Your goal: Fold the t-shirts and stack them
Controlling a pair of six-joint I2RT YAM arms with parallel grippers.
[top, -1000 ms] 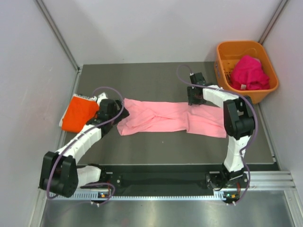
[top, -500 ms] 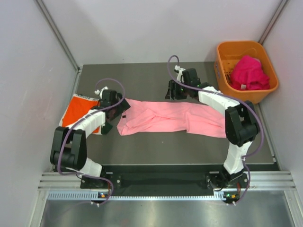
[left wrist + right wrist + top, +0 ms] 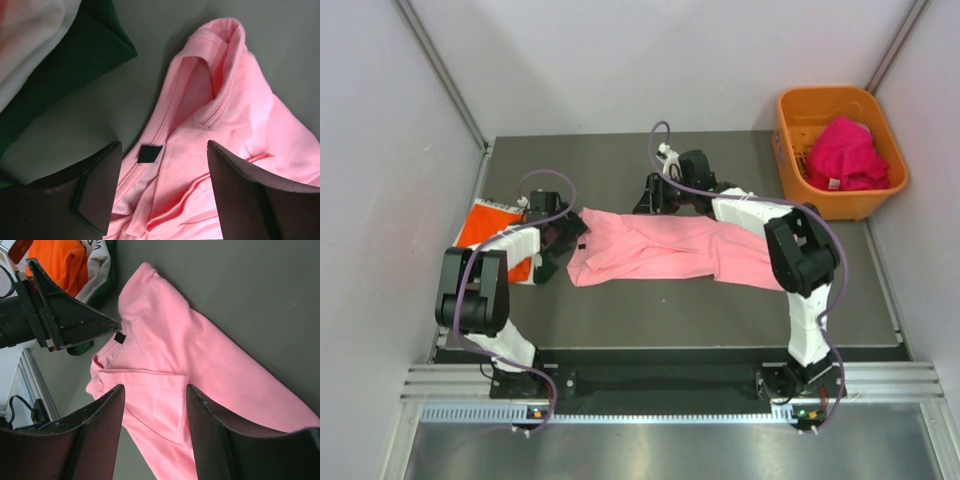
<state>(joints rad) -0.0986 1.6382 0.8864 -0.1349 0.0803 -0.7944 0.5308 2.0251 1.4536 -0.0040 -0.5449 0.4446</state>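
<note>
Soft, even light falls from above in the top view. The arms cast only faint, blurry shadows on the grey table [image 3: 620, 170], and the white walls [image 3: 620, 60] look bright without glare. The pink t-shirt [image 3: 680, 250] is sharp there. In the wrist views the left gripper [image 3: 164, 150] and right gripper [image 3: 155, 390] show dark, slightly blurred fingers close to the lens. The white t-shirt [image 3: 30, 45] in the corner is washed out.

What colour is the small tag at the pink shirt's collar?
Black tag on the pink shirt; clearest in the left wrist view.

Pink t-shirt [image 3: 200, 385] lies folded into a long strip, orange t-shirt [image 3: 60, 265] near its collar.
</note>
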